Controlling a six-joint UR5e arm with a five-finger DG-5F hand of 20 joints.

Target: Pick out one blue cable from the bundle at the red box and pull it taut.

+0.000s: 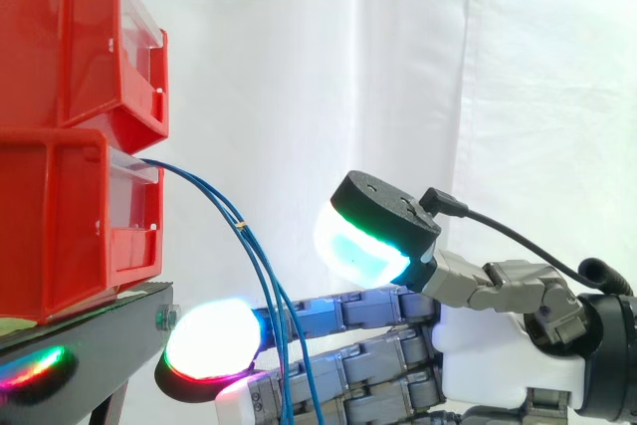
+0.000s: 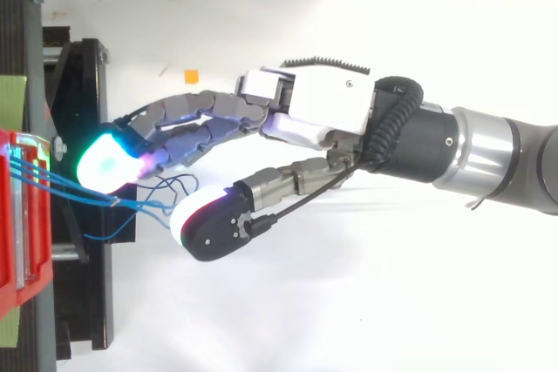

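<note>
A bundle of thin blue cables (image 1: 246,236) leaves the lower red box (image 1: 60,226) and droops down to the right, held together by a small tie. My hand (image 1: 498,350) reaches in from the right, open, with its fingers stretched out toward the box. The cables hang across the fingers just behind a glowing fingertip (image 1: 211,337). The thumb, with its cyan pad (image 1: 360,246), stands well above the fingers and clear of the cables. From above, the cables (image 2: 78,191) run from the box (image 2: 17,241) under the fingertips (image 2: 106,161) and loop between fingers and thumb.
A second red box (image 1: 70,37) is stacked on the lower one. Both sit on a black stand (image 1: 95,316) whose edge lies just left of my fingertips. A white curtain hangs behind, and the floor under the hand is white.
</note>
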